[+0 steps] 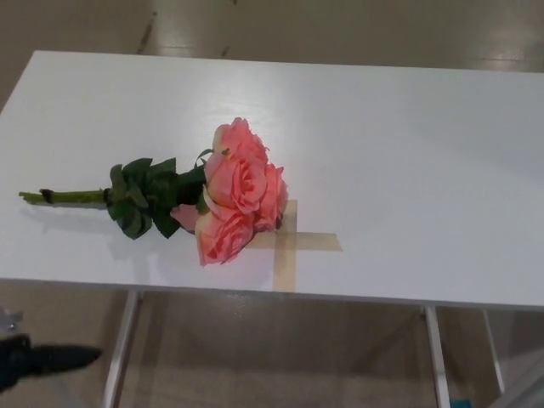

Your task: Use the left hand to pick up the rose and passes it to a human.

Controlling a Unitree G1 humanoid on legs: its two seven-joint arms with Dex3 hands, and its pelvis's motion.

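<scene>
While our left hand (38,361) shows only as a dark, blurred shape at the lower left corner, below the table edge, we cannot tell how its fingers stand. Our right hand is out of sight. Up on the white table (425,153) lies the rose (234,194) (a small bunch of pink blooms, really), stem pointing left, leaves mid-stem. Its blooms touch a cross of tan tape (293,242) near the front edge.
</scene>
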